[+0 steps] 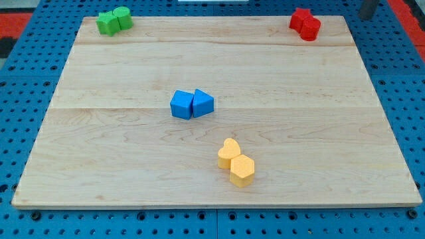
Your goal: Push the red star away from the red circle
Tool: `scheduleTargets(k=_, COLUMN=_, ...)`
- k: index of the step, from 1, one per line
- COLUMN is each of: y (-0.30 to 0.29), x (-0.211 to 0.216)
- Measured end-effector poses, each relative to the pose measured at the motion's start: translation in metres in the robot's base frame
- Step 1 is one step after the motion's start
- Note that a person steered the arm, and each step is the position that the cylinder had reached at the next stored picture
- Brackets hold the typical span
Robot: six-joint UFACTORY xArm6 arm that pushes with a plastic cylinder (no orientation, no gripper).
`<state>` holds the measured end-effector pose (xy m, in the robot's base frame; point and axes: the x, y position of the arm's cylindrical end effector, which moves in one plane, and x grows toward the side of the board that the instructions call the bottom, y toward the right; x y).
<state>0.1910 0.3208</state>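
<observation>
The red star (300,18) and the red circle (310,29) sit touching each other at the top right corner of the wooden board (212,66). The star is to the upper left of the circle. A dark rod shows at the view's top right edge, off the board. My tip (364,16) is to the right of both red blocks, apart from them by a clear gap.
A green star (106,24) and a green circle (122,17) touch at the top left corner. A blue cube (181,105) and a blue triangle (203,103) touch near the middle. A yellow heart (229,153) and a yellow hexagon (242,170) touch lower down.
</observation>
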Motion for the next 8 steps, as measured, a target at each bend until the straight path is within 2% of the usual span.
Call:
scheduleTargets(k=2, y=-0.071, x=0.000)
scheduleTargets(k=5, y=-0.143, x=0.001)
scheduleTargets(k=7, y=-0.249, x=0.001)
scheduleTargets(k=8, y=-0.261, x=0.007)
